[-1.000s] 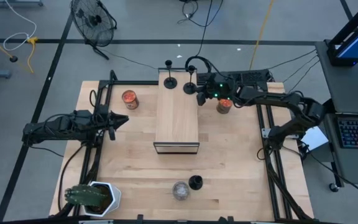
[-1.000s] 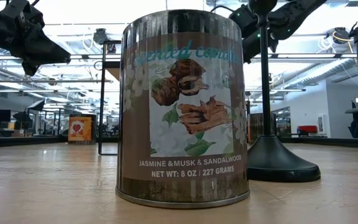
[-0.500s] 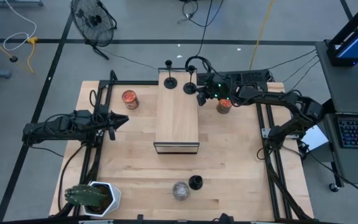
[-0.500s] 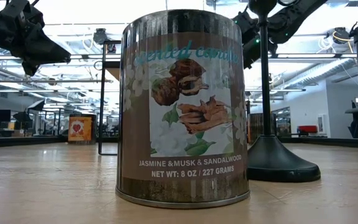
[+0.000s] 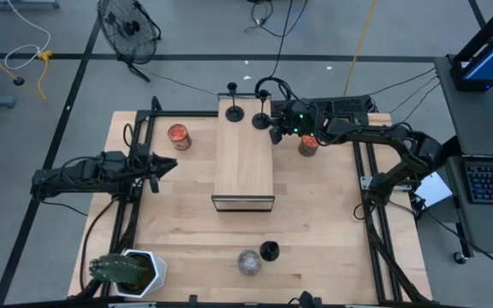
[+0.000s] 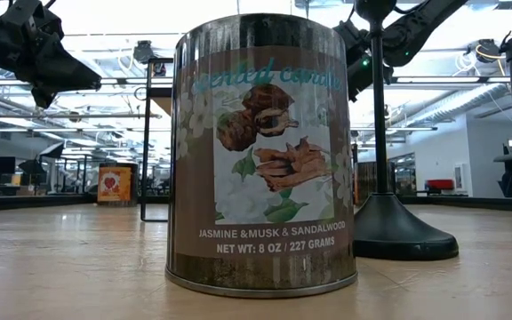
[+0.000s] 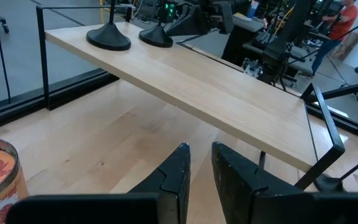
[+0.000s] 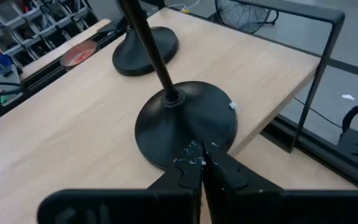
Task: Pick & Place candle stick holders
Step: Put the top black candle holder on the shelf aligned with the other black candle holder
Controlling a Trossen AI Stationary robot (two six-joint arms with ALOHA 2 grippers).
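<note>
Two black candle stick holders [image 5: 234, 111] [image 5: 262, 120] stand upright on their disc bases at the far end of a wooden riser [image 5: 242, 167]. A third holder [image 5: 269, 251] stands on the table near the front edge; it also shows in the low view [image 6: 389, 222]. My right gripper [image 5: 275, 128] is shut, at the riser's far right corner, its tips at the rim of the nearer holder's base [image 8: 185, 124]. My left gripper [image 5: 165, 164] hangs left of the riser, its fingers [image 7: 197, 165] a narrow gap apart and empty. My right gripper's shut fingertips [image 8: 194, 155] lie over the base rim [image 8: 197, 144] of the holder that stands on the riser's far right corner, coming from the table's right. The holder stands upright on the riser. Whether the tips touch the rim I cannot tell.
Two tins with orange-red tops stand on the table, one left of the riser [image 5: 178, 135], one right of it [image 5: 308, 145] under my right arm. A silver-topped labelled tin [image 5: 248, 262] stands beside the front holder. A potted plant [image 5: 131, 272] is at the front left.
My right gripper has crept a little toward the holder on the riser's far right corner. The holders stand where they were.
</note>
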